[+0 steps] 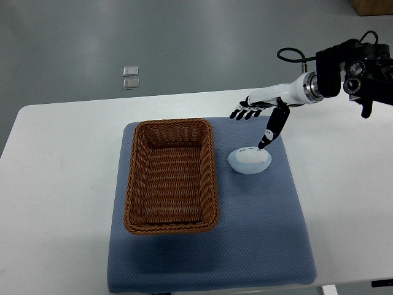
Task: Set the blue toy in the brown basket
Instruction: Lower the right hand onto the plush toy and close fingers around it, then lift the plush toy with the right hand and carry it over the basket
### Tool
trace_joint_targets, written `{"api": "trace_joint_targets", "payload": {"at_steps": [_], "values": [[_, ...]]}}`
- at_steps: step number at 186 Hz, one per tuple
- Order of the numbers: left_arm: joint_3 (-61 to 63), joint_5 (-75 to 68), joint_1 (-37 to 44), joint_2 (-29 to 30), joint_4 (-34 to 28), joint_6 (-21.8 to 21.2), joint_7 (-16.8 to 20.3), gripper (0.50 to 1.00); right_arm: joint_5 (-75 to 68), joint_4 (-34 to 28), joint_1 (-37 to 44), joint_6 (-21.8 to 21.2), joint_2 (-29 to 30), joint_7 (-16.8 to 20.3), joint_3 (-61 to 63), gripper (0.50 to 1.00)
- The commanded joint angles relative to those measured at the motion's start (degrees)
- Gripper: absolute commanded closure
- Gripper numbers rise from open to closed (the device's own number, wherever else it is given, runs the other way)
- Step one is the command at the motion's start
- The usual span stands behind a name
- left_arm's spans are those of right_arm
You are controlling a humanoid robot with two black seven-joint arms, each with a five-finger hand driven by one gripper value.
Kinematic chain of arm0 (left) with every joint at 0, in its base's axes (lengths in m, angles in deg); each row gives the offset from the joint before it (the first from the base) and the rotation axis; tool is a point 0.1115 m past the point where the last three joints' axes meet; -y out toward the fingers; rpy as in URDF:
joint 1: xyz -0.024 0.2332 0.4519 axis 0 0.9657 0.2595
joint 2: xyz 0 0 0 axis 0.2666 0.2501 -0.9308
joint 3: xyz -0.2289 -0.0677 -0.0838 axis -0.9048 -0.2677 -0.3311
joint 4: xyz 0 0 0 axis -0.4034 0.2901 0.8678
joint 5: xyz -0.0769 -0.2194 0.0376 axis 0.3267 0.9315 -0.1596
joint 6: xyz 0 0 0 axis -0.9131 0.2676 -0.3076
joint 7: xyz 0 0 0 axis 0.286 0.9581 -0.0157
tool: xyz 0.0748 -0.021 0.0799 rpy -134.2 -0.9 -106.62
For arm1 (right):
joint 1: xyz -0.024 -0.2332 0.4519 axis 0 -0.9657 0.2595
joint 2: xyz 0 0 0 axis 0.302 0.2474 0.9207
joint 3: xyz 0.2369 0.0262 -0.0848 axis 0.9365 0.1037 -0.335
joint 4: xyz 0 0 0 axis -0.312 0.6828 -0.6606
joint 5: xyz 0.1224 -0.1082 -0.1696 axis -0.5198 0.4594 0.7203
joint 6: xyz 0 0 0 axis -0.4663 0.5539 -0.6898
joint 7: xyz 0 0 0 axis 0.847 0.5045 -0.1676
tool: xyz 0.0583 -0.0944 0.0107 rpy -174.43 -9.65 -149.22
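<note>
A pale blue rounded toy [249, 160] lies on the blue mat [258, 227], just right of the brown wicker basket [170, 176]. The basket holds nothing. My right hand [258, 120] hovers just above and behind the toy with its fingers spread; the thumb [270, 132] points down and its tip reaches the toy's upper right edge. Nothing is held in the hand. The left arm does not show.
The mat lies on a white table [55, 184] whose far edge runs just behind the hand. Two small clear squares [131, 77] lie on the grey floor beyond. A cardboard box corner [373, 6] shows at top right.
</note>
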Motion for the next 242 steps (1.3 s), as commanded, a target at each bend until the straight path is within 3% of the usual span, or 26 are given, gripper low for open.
{"api": "trace_joint_targets", "payload": {"at_steps": [1,75,182,193,211,221,234,238,242], "values": [[0.0,0.1,0.0,0.0,-0.1,0.0,0.0,0.5,0.2,0.0,-1.5,1.3,0.8,-0.1,0.0,0.591],[0.1,0.1,0.0,0.0,-0.1,0.0,0.0,0.5,5.1,1.8,-7.0,4.8,3.4,-0.4,0.0,0.593],[0.1,0.1,0.1,0.0,-0.1,0.0,0.0,0.5,9.6,3.7,-11.1,6.5,4.8,-0.5,0.0,0.617],[0.1,0.1,0.1,0.0,-0.1,0.0,0.0,0.5,10.4,4.1,-11.8,6.6,4.9,-0.6,0.0,0.64],[0.1,0.1,0.1,0.0,-0.1,0.0,0.0,0.5,10.6,5.1,-12.5,7.7,5.6,-0.7,0.0,0.728],[0.1,0.1,0.1,0.0,-0.1,0.0,0.0,0.5,10.6,5.4,-12.8,8.3,6.1,-0.7,-0.1,0.81],[0.1,0.1,0.1,0.0,-0.2,0.0,0.0,0.5,11.8,5.8,-12.9,9.0,6.3,-1.1,-0.2,0.969],[0.1,0.1,0.1,0.0,-0.2,0.0,0.0,0.5,12.2,5.9,-12.9,9.1,6.2,-1.3,-0.1,0.999],[0.1,0.1,0.1,0.0,-0.2,0.0,0.0,0.5,12.3,5.9,-12.9,9.1,6.2,-1.3,-0.1,1.0]]}}
